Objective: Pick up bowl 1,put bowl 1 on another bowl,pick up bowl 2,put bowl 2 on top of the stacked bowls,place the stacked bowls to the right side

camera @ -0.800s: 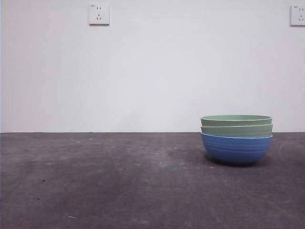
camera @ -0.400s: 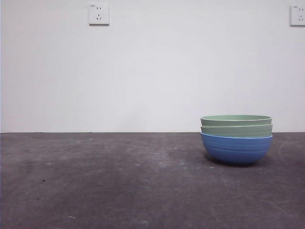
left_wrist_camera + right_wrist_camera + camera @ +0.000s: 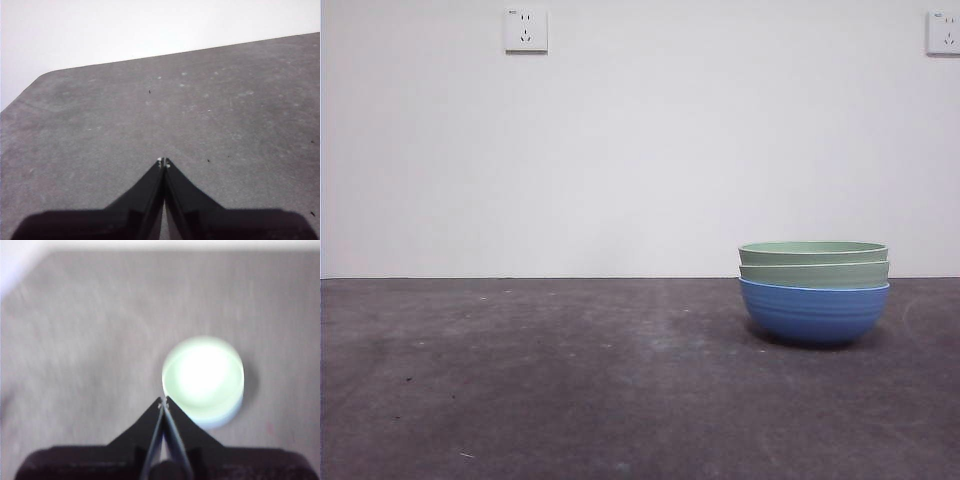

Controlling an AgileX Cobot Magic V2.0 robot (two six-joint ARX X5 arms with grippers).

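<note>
**Q:** Where are the stacked bowls [image 3: 814, 292] sitting right now, and what are your grippers doing?

**Me:** They're sitting toward the right side of the table [image 3: 570, 380], near its far edge, as I'm seeing it from the front. The blue bowl [image 3: 814, 314] is on the bottom, with two pale green bowls nested in it, the lower green bowl [image 3: 814, 272] and the top green bowl [image 3: 813, 251]. The top one is looking empty from above. Both grippers are free: the left gripper [image 3: 163, 162] is hanging over bare table with its jaws together, and the right gripper [image 3: 163, 401] is hovering high up and back from the stack, jaws pressed together too, gripping nothing.

**Q:** Anything worrying you?

**Me:** I'm reckoning the job is basically done. The right wrist picture is blurry, so I'm guessing that arm is moving. If its tips dip back toward the stack, they could be clipping the top rim and knocking the stack askew.
</note>
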